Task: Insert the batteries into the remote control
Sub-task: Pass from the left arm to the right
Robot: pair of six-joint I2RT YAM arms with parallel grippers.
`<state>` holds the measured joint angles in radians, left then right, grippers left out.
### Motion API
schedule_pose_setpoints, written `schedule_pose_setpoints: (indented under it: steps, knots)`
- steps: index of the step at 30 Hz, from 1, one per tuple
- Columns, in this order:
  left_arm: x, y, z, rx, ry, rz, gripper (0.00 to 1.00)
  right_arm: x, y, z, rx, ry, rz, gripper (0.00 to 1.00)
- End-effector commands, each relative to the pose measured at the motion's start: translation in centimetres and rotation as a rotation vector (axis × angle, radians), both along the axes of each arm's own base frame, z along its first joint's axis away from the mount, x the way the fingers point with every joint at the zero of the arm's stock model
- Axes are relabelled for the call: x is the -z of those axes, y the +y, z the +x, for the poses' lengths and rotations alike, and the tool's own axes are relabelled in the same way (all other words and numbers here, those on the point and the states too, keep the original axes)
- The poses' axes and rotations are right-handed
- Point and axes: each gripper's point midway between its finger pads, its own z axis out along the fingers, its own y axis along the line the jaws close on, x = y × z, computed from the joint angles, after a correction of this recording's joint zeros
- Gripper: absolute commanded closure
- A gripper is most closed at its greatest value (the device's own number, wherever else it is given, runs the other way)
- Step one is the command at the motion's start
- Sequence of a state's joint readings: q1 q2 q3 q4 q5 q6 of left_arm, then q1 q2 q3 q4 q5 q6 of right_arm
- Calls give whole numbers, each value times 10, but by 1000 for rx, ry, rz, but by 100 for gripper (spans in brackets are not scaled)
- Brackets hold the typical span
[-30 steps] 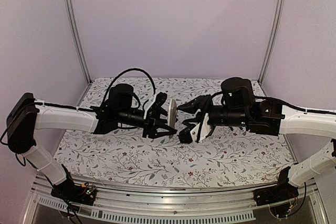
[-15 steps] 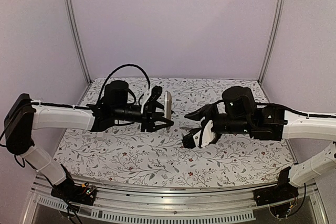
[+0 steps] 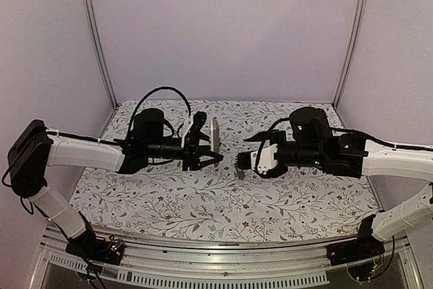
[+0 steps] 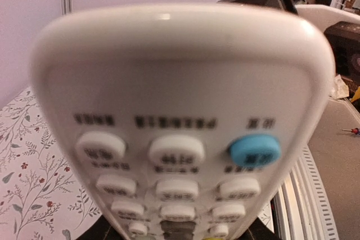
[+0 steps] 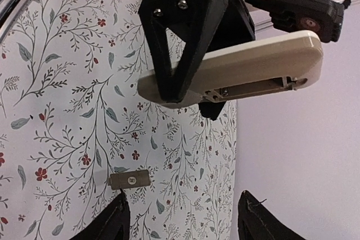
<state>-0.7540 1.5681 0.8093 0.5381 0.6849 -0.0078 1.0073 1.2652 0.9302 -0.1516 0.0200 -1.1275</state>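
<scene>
Plate [image 5: 130,180] falling towards cloth [image 5: 62,99] near remote [image 5: 264,59]

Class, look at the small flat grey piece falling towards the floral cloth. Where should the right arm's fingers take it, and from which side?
Best across its two long edges, coming down from above: once the grey piece lies flat on the cloth, only its thin edges offer purchase, and that span is narrowest.

a small flat grey piece [image 5: 130,179] is falling towards the floral tablecloth [image 3: 203,208], lilac walls [image 3: 223,32] behind.
</scene>
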Motion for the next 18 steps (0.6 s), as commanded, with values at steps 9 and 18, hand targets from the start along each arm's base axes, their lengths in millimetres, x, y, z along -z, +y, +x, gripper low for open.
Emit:
schedule_pose_setpoints:
  steps: [9, 18]
  knots:
    - [-47, 8, -6, -61, -127, -171, 100, -109, 44, -11, -67, 440, 590, 5]
    - [-78, 8, -31, -81, -255, -304, 100, -123, 73, -25, -183, 648, 668, 4]
